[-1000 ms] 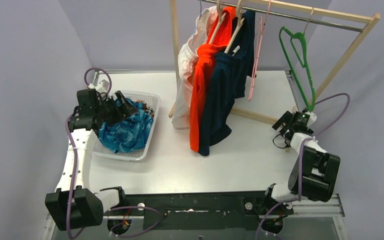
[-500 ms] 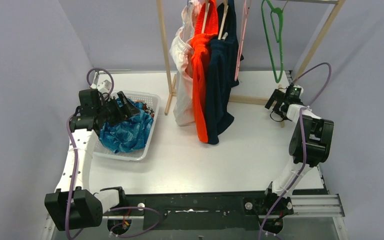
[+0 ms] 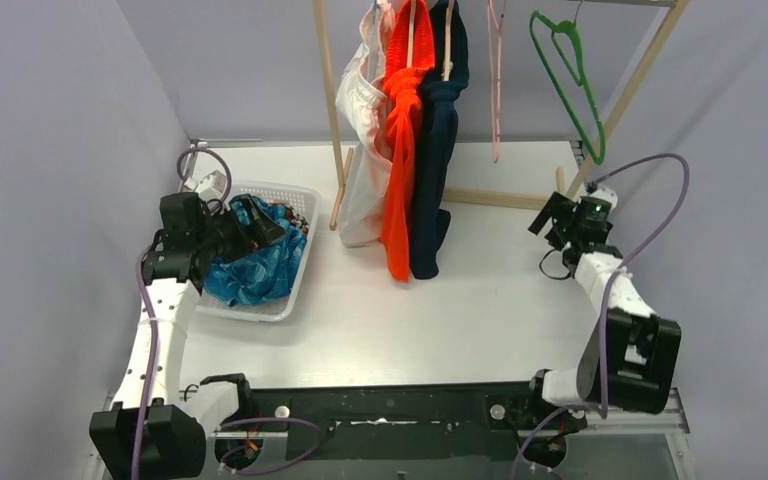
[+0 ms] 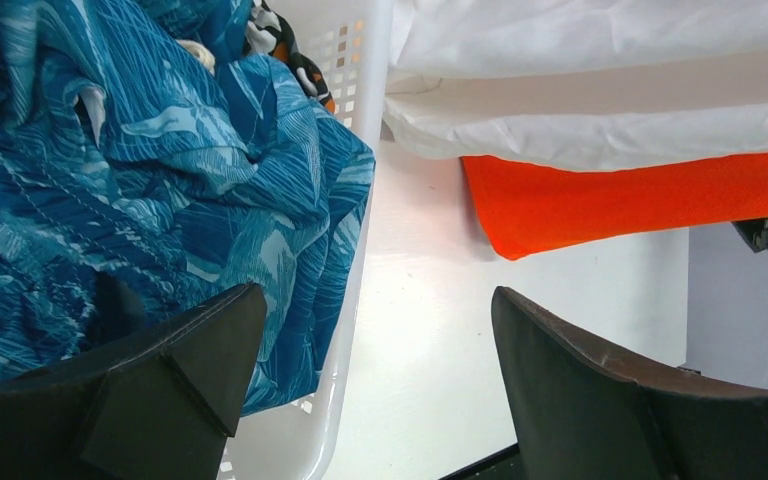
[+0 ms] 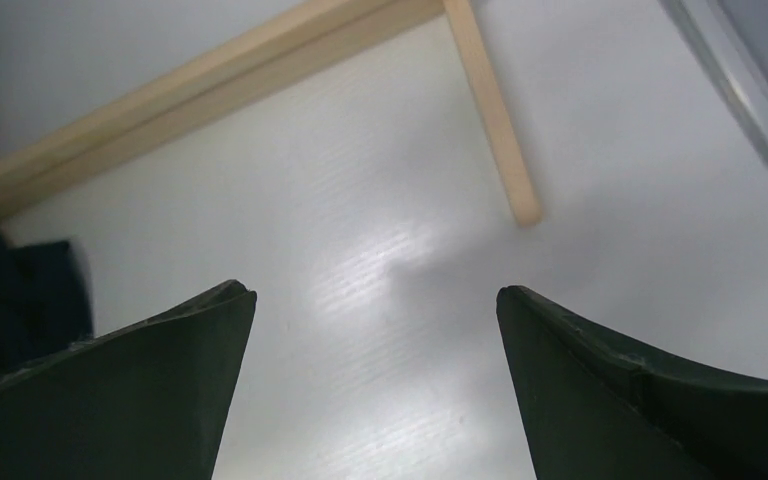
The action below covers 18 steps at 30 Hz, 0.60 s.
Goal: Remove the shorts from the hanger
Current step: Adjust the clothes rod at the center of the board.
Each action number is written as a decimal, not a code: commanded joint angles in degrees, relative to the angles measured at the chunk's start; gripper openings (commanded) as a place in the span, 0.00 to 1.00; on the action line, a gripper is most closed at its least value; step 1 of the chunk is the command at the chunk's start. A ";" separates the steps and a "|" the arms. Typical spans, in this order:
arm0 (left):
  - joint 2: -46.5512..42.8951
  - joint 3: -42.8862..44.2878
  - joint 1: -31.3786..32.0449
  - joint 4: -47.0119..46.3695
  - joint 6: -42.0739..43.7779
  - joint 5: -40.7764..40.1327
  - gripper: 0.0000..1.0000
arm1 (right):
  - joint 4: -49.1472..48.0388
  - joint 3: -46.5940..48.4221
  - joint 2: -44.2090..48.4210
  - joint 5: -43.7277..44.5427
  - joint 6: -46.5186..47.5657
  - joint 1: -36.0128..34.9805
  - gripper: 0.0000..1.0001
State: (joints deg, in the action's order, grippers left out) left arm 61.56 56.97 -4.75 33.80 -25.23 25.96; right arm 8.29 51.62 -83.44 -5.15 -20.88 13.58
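Shorts in three colours hung from the wooden rack (image 3: pixel 325 100) at the back of the tabletop (image 3: pixel 480 290): the white shorts (image 3: pixel 358 170) on the left, the bright orange shorts (image 3: pixel 398 200) in the middle and the dark navy shorts (image 3: pixel 432 180) on the right. They were pressed side by side, their lower ends close to the tabletop. Further right on the same rail hung a pink hanger (image 3: pixel 497 100) and a green hanger (image 3: pixel 568 80).

The teal-blue shorts (image 3: pixel 255 268) lay crumpled in the white basket (image 3: pixel 305 192) on the left side of the tabletop. A scrap of the camouflage shorts (image 4: pixel 295 60) showed past them, against the basket's wall.

The left jaws hovered over the basket and its teal-blue heap, spread wide with nothing between them, pointing toward the rack. The right jaws sat low near the rack's right foot, also spread wide and holding nothing, with plain tabletop beneath them.
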 commanded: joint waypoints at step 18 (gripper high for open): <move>-11.37 -7.57 1.21 -9.14 -1.05 -12.37 0.85 | 12.61 -12.41 32.30 50.48 -27.49 -68.43 0.98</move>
State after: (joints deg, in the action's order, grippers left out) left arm 51.96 50.59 -4.01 28.40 -24.69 21.17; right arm 12.86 29.80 -46.22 14.96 -45.04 -41.78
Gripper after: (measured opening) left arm 0.848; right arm 0.977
